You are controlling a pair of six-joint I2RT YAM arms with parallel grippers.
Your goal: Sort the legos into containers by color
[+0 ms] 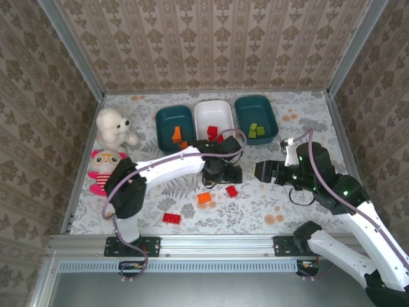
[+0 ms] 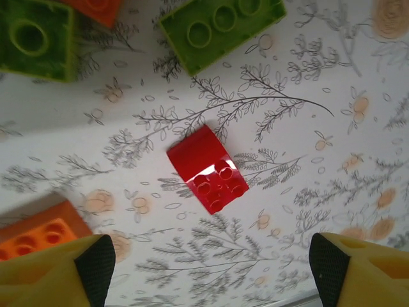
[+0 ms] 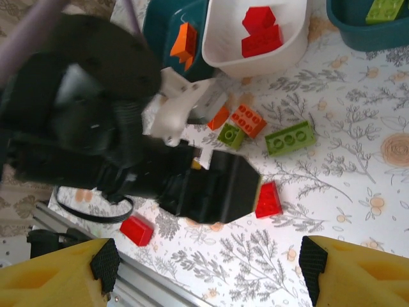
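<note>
Hovering above the red brick (image 2: 208, 169) on the table, your left gripper (image 2: 211, 262) stands wide open and empty, ready to grasp; your right gripper (image 3: 208, 265) hangs open, empty, while reds collect in the white tub (image 1: 216, 114)

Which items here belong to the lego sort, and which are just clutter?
Job: red brick, long green brick, orange brick; left teal tub, white tub, right teal tub.
Lying about: white plush toy, pink plush toy.
</note>
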